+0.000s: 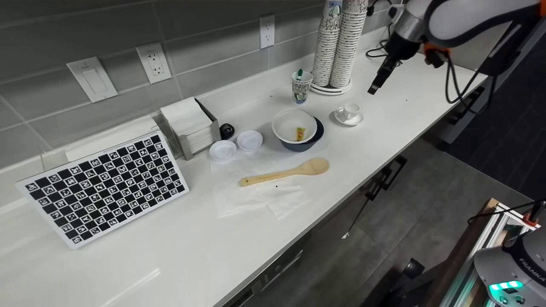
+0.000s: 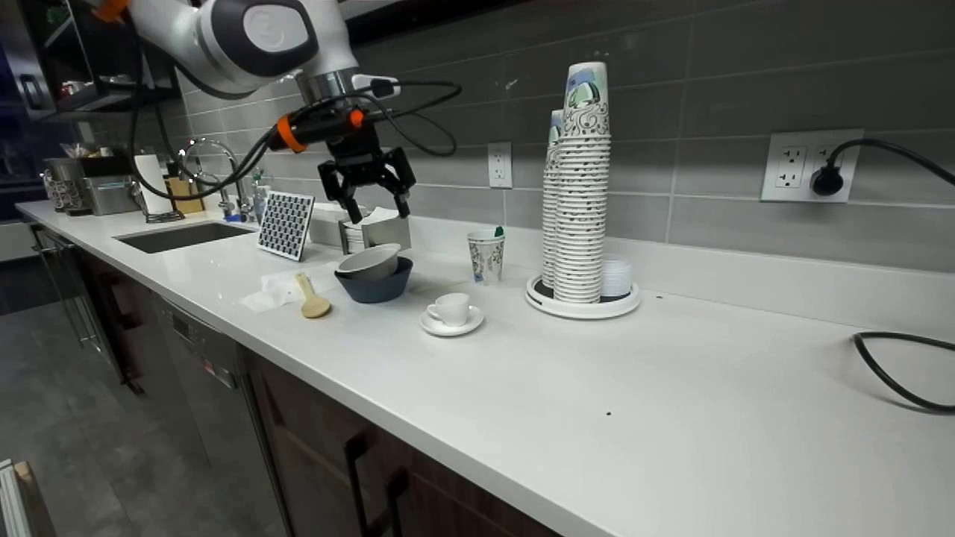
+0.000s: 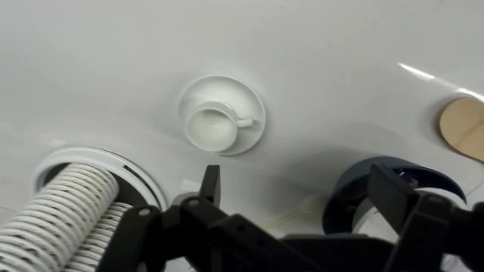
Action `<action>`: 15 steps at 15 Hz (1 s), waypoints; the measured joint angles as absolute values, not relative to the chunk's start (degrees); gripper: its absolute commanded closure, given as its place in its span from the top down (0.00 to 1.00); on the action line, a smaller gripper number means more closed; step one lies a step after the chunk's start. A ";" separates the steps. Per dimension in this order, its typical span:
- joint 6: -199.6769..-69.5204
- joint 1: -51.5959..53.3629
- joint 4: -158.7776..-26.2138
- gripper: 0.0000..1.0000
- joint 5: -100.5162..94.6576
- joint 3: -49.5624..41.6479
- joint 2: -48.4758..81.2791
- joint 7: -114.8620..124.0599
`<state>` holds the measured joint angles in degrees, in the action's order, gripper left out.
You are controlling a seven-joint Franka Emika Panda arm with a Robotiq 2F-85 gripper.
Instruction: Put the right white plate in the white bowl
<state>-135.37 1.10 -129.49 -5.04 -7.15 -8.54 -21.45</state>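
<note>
Two small white plates lie side by side near the napkin holder in an exterior view; the right white plate (image 1: pixel 250 140) touches or nearly touches the left plate (image 1: pixel 222 150). Both are out of the wrist view. The white bowl (image 1: pixel 286 123) rests tilted in a dark blue bowl (image 1: pixel 302 147) and holds a small yellow packet (image 1: pixel 300 134). The white bowl (image 2: pixel 371 261) also shows in an exterior view, and partly in the wrist view (image 3: pixel 378 226). My gripper (image 2: pixel 379 214) is open and empty, high above the counter near the cup and saucer; it also shows in the wrist view (image 3: pixel 295 177).
A white cup (image 3: pixel 211 130) stands on a saucer (image 3: pixel 215 88). Tall paper cup stacks (image 2: pixel 582 216) stand on a round tray. A paper cup (image 1: pixel 300 90), wooden spoon (image 1: pixel 313 166), napkin holder (image 1: pixel 196 136) and checkered board (image 1: pixel 106 187) are also on the counter. The wall runs behind.
</note>
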 measured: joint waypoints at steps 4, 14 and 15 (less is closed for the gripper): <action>-136.67 3.64 -124.13 1.00 2.87 -2.27 0.80 -23.27; -137.07 3.51 -120.01 1.00 6.37 -0.22 5.35 -24.83; -138.80 3.56 -120.01 1.00 6.50 0.38 5.55 -23.59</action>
<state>-138.80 3.56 -120.01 6.50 0.38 5.55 -23.59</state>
